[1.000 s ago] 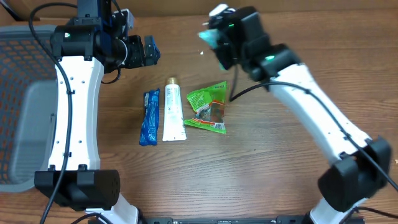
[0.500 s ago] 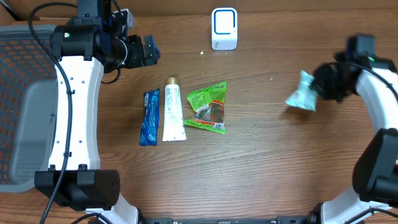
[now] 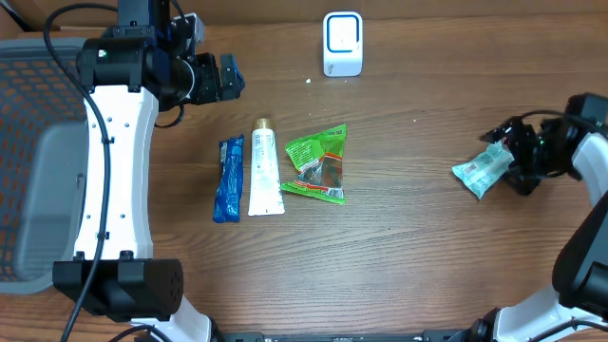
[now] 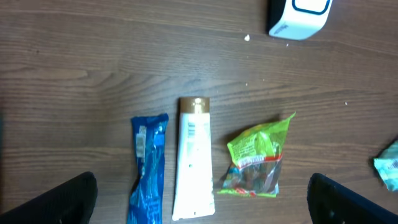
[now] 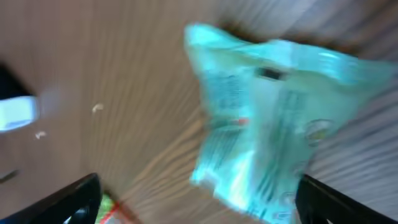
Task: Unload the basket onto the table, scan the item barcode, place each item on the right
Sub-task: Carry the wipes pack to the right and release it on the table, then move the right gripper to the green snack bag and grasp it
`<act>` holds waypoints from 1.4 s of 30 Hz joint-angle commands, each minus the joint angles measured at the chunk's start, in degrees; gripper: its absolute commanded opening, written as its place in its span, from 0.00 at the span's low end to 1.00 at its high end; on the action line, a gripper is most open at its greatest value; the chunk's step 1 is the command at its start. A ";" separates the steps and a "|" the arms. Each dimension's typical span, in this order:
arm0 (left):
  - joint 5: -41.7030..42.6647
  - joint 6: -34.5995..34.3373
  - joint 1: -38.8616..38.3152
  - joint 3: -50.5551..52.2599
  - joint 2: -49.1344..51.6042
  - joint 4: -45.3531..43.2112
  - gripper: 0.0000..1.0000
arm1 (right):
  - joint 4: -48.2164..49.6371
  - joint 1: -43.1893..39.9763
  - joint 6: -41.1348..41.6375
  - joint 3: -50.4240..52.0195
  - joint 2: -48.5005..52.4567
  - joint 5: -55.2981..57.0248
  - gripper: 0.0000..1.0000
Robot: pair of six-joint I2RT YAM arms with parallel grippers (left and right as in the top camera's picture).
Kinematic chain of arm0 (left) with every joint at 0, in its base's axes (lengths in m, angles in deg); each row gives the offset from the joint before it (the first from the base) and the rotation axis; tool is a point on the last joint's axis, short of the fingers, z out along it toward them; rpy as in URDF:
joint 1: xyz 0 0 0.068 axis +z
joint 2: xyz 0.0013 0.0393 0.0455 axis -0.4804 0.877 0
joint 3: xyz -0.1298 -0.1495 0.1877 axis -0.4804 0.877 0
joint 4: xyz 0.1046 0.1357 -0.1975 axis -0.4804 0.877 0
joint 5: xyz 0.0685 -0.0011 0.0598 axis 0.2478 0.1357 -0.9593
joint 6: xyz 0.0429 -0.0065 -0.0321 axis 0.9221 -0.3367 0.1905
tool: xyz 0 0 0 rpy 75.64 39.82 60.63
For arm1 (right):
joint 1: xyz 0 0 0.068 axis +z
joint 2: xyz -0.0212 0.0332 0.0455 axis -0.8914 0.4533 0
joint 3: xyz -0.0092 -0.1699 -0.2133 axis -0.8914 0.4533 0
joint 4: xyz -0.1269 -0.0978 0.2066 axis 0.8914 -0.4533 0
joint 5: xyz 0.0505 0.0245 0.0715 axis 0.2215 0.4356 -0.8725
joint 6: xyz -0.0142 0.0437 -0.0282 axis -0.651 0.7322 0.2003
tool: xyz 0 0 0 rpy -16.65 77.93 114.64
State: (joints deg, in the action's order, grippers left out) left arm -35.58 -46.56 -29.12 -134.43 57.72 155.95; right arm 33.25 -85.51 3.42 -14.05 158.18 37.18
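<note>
In the overhead view, the left gripper (image 3: 231,80) is seen at the upper left of the frame, raised above the wooden table (image 3: 399,256), its jaws spread with nothing between them. A white scanner (image 3: 342,43) is stood at the top centre. In the middle, three items are laid side by side: a blue packet (image 3: 228,179), a white tube (image 3: 264,169) with a gold cap, and a green bag (image 3: 318,166). At the right edge, the right gripper (image 3: 508,160) is found low over the table, and the teal packet (image 3: 480,172) is seen right at its tips, well apart from the scanner. In the left wrist view, the dark fingertips (image 4: 62,199) are shown in the lower corners, wide apart, with the three items between them farther off and the scanner cut by the top edge. In the right wrist view, the picture is blurred; the teal packet fills the centre and right, and the fingertips (image 5: 68,202) are set far apart in the lower corners, so the jaws are spread and not pressed on the packet.
</note>
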 commanded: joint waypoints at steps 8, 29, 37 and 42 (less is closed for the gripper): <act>0.46 -0.79 -0.37 0.02 0.48 -0.15 1.00 | -2.10 13.99 -9.70 -11.41 -1.40 -8.87 1.00; 0.46 -0.79 -0.37 0.02 0.48 -0.15 1.00 | 15.67 45.03 -8.98 -9.55 16.52 -4.13 0.99; 0.46 -0.79 -0.37 0.02 0.48 -0.15 1.00 | 15.06 47.08 1.64 -9.53 17.94 -4.87 0.77; 0.46 -0.79 -0.37 0.02 0.48 -0.15 1.00 | 14.82 51.36 11.30 -9.55 20.76 -3.21 0.53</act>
State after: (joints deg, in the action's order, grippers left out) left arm -35.60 -46.56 -29.12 -134.43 57.74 155.84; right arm 48.33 -36.98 7.49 -23.88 175.75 33.01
